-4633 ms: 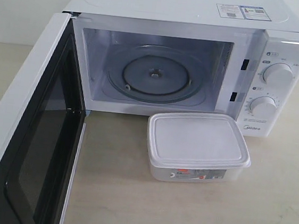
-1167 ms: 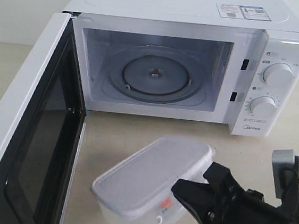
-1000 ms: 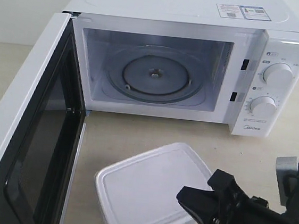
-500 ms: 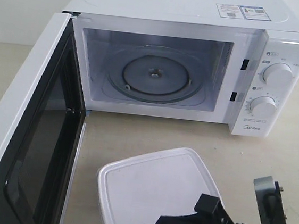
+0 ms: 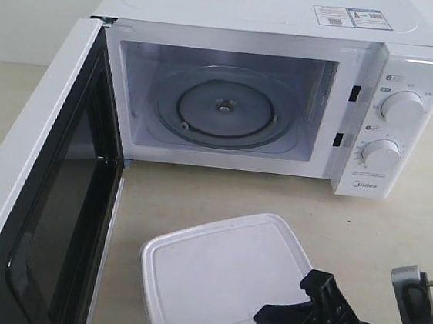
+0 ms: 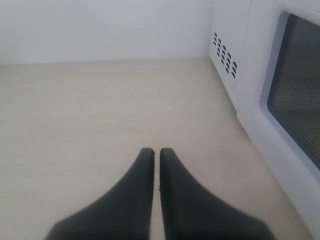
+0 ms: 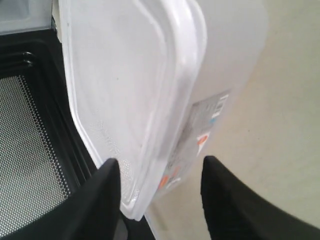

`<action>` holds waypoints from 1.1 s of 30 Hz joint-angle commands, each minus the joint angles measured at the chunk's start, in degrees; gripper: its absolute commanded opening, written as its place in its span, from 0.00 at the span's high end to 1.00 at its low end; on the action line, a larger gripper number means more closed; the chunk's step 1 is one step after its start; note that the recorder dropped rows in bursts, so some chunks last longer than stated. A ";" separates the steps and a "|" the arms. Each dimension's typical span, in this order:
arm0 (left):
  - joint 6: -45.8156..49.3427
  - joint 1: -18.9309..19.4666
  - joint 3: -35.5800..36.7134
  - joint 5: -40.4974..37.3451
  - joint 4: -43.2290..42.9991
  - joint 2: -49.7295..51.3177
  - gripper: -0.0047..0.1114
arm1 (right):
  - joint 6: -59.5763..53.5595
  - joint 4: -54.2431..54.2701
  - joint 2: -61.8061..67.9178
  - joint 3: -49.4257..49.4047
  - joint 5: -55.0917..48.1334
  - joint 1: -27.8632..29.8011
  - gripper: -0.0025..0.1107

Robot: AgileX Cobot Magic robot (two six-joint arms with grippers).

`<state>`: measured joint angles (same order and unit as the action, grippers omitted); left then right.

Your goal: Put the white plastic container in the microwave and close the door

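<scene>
The white plastic container (image 5: 220,275) lies flat on the table in front of the open microwave (image 5: 402,162), lid up. My right gripper (image 5: 291,303) is at its near right corner. In the right wrist view the right gripper (image 7: 160,161) is open. Its jaws straddle the corner of the container (image 7: 125,75), one beside the lid and the other well off the labelled side. The door (image 5: 28,189) stands wide open on the left. The glass turntable (image 5: 220,112) is bare. My left gripper (image 6: 155,150) is shut on nothing.
The left gripper hovers over bare table next to the microwave's vented side wall (image 6: 225,55) and the door's dark window (image 6: 297,115). The door's mesh window (image 7: 30,135) is close to the left of the container. Bare tabletop (image 5: 395,235) lies to the right of the container.
The container went from the microwave's front right to the near centre, was tilted up in the right gripper a second ago, and now lies flat. The right gripper sank, then shifted right.
</scene>
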<state>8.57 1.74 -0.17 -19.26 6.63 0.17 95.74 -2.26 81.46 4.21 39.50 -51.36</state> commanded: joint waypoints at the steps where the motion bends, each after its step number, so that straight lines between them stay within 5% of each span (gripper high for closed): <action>1: 0.43 -0.31 0.17 0.07 -0.04 -0.17 0.92 | -2.42 3.55 -0.25 -0.05 -0.31 -0.09 0.59; 23: 0.43 -0.31 0.17 0.07 -0.04 -0.17 0.92 | -5.46 7.72 1.81 7.21 -7.55 -0.09 0.59; 33: 0.43 -0.31 0.17 0.07 -0.04 -0.17 0.92 | -3.72 7.72 9.29 7.38 3.33 -0.17 0.59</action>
<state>8.57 1.74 -0.17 -19.26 6.63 0.17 91.65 5.44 89.37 11.42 40.54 -51.36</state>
